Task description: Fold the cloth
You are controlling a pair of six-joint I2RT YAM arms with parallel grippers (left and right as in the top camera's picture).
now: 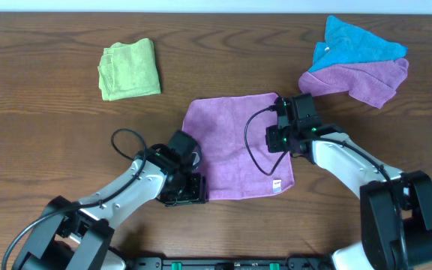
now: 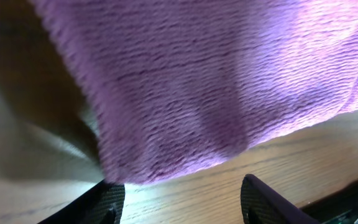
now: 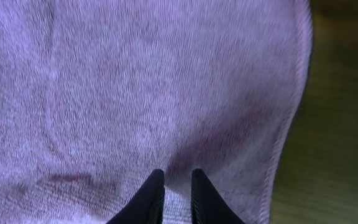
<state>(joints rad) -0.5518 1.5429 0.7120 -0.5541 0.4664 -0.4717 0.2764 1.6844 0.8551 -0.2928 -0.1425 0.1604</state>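
Right jaws are closing over cloth [image 1: 235,146]; left jaws sit open at its edge.

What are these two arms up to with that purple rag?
Two robot arms are set to fold the purple cloth spread flat on the table. The right gripper is closing over the cloth near its right edge; the left gripper sits open at its lower-left edge. No fold is made yet.
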